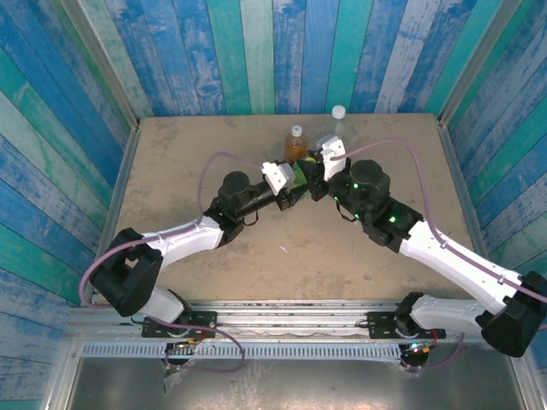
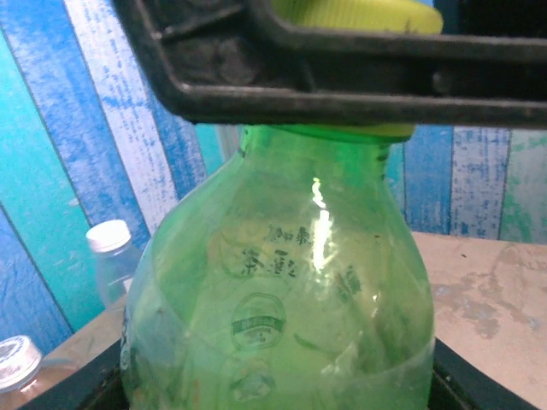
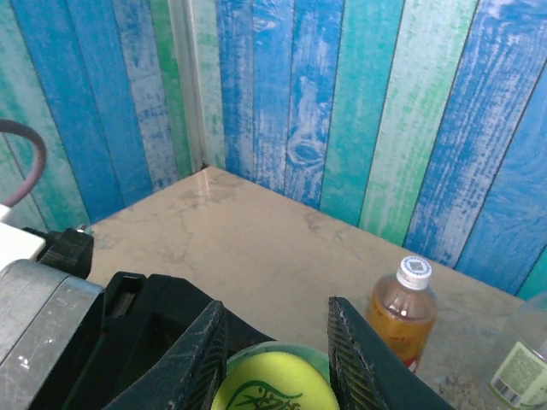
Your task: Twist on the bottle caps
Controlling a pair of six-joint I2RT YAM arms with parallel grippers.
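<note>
Centrally, green bottle (image 2: 282, 282), contents not discernible, is clamped at its body by left gripper (image 1: 292, 181). Right gripper (image 3: 275, 354) is closed round yellow-green cap (image 3: 273, 389), which sits on that bottle's neck. Amber bottle (image 3: 402, 312) holds orange liquid, white cap (image 3: 416, 271) on. Clear bottle (image 1: 337, 126) looks colourless inside, second white cap (image 1: 338, 111) on. Count: three bottles, three caps. Both free bottles stand upper centre, near table's (image 1: 188, 256) far edge. Bare tabletop lies left, right and below.

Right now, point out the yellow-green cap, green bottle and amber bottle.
yellow-green cap (image 3: 273, 386): right wrist view, top face.
green bottle (image 2: 282, 286): left wrist view, front wall.
amber bottle (image 3: 406, 320): right wrist view, body.
</note>
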